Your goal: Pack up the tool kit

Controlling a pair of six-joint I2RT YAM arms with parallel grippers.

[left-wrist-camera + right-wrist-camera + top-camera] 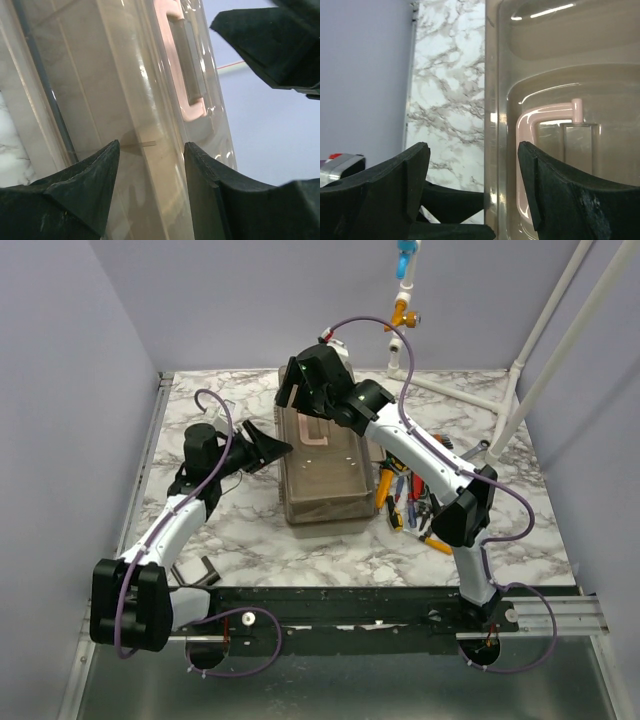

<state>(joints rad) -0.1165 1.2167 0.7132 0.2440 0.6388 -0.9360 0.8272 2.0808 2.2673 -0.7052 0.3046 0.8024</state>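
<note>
The grey-brown toolbox (322, 490) lies lengthwise mid-table with its smoky translucent lid down and its pink handle (314, 436) showing through. My left gripper (279, 448) is at the box's left side, open, its fingers (95, 185) straddling the lid's long edge (160, 165) without pressing on it. My right gripper (296, 400) hangs over the far left corner, open, with one finger (555, 185) over the lid near the pink handle (527, 125) and the other beside the box. Loose colourful-handled tools (408, 498) lie heaped right of the box.
A small dark object (205, 570) lies near the front left by the left arm. White pipe framing (520, 370) stands at the back right, and a blue and orange fitting (403, 280) hangs above the far edge. Walls close in on the left and right.
</note>
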